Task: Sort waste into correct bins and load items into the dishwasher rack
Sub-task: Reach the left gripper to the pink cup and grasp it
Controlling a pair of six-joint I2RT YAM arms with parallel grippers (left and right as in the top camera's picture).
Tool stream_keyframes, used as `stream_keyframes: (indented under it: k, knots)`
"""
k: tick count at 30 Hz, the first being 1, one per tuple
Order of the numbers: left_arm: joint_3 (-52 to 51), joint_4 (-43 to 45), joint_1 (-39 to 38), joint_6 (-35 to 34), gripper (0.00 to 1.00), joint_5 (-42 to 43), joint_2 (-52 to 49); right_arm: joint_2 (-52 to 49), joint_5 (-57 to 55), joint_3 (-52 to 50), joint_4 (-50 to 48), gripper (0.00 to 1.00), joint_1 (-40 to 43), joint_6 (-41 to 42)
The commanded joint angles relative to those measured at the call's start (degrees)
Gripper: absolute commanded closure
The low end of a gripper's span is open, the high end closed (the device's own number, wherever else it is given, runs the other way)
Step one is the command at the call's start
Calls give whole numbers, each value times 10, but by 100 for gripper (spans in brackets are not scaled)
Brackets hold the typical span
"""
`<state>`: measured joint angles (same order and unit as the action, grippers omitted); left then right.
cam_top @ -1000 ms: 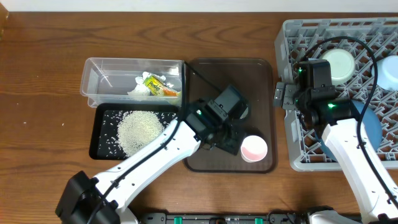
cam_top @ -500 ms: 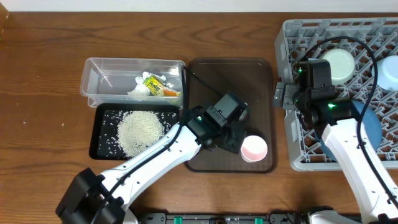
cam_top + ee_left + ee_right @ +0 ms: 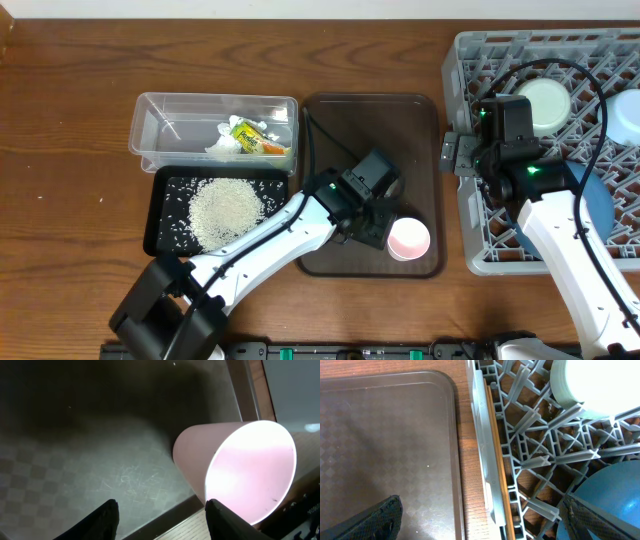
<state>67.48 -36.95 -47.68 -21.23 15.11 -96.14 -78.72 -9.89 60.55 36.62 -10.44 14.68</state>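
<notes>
The small pink cup [image 3: 408,238] stands mouth up at the front right of the brown serving tray [image 3: 370,101]. My left gripper [image 3: 380,226] is open just left of it. In the left wrist view the cup [image 3: 240,465] lies ahead and to the right, by the right fingertip [image 3: 225,520], and nothing sits in the gap of the left gripper [image 3: 162,519]. My right gripper [image 3: 452,155] hangs wide open and empty over the left rim of the dishwasher rack [image 3: 470,60]. The rack holds a mint-white bowl [image 3: 545,103] and the blue plate [image 3: 600,195].
The clear tub [image 3: 160,125] holds a tissue [image 3: 222,145] and a yellow-green wrapper [image 3: 250,135]. In front of it, the black tray [image 3: 165,185] holds white rice [image 3: 225,210]. The right wrist view shows the rack's rim [image 3: 485,460], the blue plate [image 3: 615,485] and the bowl [image 3: 590,385].
My left gripper has edged a little to the right, closer to the pink cup. The cup and the right arm have not moved.
</notes>
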Motion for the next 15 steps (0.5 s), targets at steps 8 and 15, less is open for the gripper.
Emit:
stream_keyframes:
  k: [8,15]
  knots:
    - [-4,10,-20,-5,41,7,-14,-2,-1,5,1,1,4,7]
    - [-4,20,-25,-5,41,7,-46,-2,-1,5,1,1,4,7]
